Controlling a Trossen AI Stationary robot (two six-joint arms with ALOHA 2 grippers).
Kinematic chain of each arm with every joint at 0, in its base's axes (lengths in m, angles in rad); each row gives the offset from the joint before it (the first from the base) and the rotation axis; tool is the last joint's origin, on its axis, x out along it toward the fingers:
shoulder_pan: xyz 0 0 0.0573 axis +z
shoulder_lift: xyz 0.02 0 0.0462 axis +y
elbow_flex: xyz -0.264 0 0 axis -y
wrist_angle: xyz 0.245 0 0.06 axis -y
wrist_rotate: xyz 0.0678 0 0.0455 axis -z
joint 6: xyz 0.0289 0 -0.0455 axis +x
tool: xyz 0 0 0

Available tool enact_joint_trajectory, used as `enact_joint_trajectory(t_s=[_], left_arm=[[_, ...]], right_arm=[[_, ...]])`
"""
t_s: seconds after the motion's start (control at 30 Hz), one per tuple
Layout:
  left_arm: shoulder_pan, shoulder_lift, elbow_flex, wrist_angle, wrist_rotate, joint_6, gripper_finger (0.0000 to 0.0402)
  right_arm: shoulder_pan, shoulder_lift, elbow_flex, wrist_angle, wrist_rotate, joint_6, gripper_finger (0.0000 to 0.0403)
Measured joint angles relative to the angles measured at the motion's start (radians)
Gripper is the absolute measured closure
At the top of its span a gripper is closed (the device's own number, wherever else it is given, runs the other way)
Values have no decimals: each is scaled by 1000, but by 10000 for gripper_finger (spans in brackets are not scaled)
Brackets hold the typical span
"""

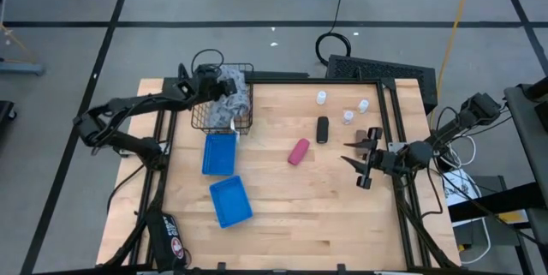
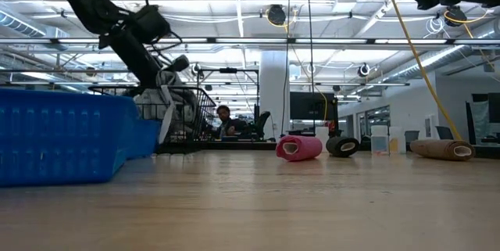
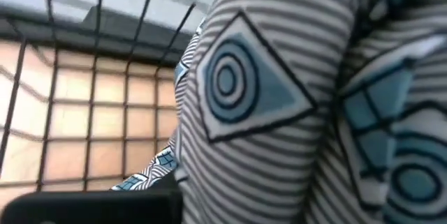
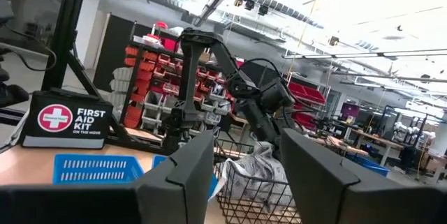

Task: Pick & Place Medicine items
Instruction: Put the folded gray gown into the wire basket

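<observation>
Nearest, at the table's front edge, lies a first aid kit [image 1: 169,242], and just behind it two blue trays [image 1: 230,200] lie on the wood, one nearer [image 1: 219,153] the wire basket [image 1: 211,121].

Further in, on the right side, the right gripper [image 1: 358,155] hovers over the table's right part with its fingers [image 4: 183,175] apart and nothing between them; it points across the table toward the basket. The pink tube [image 1: 298,152] lies on its side near the table's middle, well apart from that gripper. Just beyond the tube the black roll [image 1: 322,128] rests on the wood, close to the tube but not touching. In the low view the tube [image 2: 298,147] and the black roll [image 2: 342,145] show side by side.

Behind these, toward the back right, three white bottles stand apart from each other: one [image 1: 348,116] close beside the black roll, one [image 1: 363,105] a little farther back, one [image 1: 322,97] nearest the back edge.

At the back left the left gripper [image 1: 208,80] is down at the basket, against the patterned cloth [image 1: 233,95] that fills it. Its wrist view shows almost only cloth [image 3: 293,98] and basket wire [image 3: 98,49]; whether its fingers are open or closed on the cloth I cannot tell.
</observation>
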Motion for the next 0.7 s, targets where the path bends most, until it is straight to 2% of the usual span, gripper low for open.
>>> enact_joint_trajectory(t_s=[0.4,0.53,0.7], left_arm=[[33,25,0,16,26,98,121],[52,4,0,12,25,109,93],[72,-11,0,11,26,112,81]], right_arm=[[0,0,0,-26,3,20,248],[0,0,0,-36,3,20,248],[0,0,0,-41,4,24,248]])
